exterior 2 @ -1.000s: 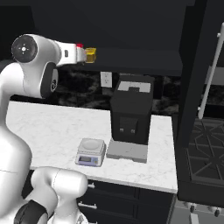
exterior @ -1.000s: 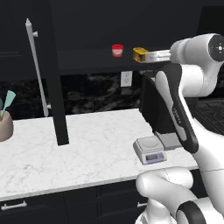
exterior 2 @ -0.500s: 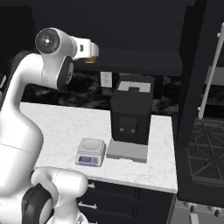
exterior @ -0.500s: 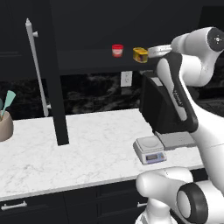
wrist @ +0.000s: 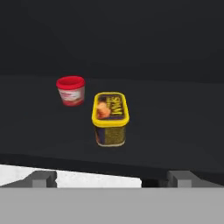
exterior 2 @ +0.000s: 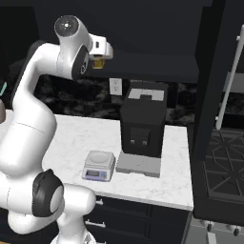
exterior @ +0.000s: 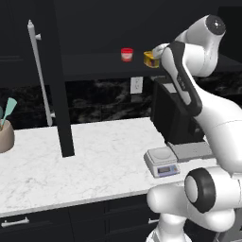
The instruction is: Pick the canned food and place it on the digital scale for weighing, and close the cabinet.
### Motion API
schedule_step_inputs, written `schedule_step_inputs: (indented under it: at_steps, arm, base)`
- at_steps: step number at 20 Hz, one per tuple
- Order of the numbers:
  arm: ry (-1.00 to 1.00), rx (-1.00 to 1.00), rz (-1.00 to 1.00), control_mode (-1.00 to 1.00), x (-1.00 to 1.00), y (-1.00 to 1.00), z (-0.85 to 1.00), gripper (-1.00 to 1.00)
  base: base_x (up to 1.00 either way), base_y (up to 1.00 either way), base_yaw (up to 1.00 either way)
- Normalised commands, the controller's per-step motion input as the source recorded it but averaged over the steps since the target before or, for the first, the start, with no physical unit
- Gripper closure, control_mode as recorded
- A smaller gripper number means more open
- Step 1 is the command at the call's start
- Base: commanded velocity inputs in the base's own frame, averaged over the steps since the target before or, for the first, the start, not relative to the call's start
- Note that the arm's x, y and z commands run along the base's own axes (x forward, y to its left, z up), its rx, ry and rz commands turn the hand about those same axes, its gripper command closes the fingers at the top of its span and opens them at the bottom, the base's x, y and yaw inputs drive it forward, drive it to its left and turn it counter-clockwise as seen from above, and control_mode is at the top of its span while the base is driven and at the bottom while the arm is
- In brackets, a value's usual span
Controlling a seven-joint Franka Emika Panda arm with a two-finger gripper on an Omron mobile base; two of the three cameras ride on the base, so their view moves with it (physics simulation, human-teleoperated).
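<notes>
The canned food (wrist: 110, 118) sits on the dark cabinet shelf (wrist: 175, 127), in the middle of the hand view. A red-and-white cup (wrist: 71, 90) stands just beside it, up and to the left, not touching. The claw (wrist: 111, 177) is open: its two finger tips (wrist: 41, 177) poke up at the bottom of the hand view, far apart, with the can ahead of the gap. I think the claw is held wide so it can slide around the can.

In the left base view the can (exterior: 150, 58) is in the upper middle, right at the end of the arm. The cabinet door (exterior: 54, 75) stands open on the left, so the arm can reach in. The digital scale (exterior: 162, 161) waits on the white surface (exterior: 85, 160) at the lower right, beside a big black machine (exterior 2: 143, 119).

A second ago the hand was further right in the left base view. Now the arm has swung in closer to the can. The can, cup and scale have not moved.
</notes>
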Motion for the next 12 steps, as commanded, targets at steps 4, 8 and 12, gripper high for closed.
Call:
schedule_step_inputs:
  at_steps: [4, 8, 12]
  arm:
    - [0.00, 0.09, 0.00, -1.00, 0.27, 0.01, -0.19, -1.00]
    - [0.00, 0.12, 0.00, -1.00, 0.38, 0.01, -0.24, -1.00]
    - [0.00, 0.03, 0.00, -1.00, 0.45, 0.08, -0.19, -1.00]
  base:
    - [0.00, 0.00, 0.00]
    - [0.00, 0.00, 0.00]
    - [0.00, 0.00, 0.00]
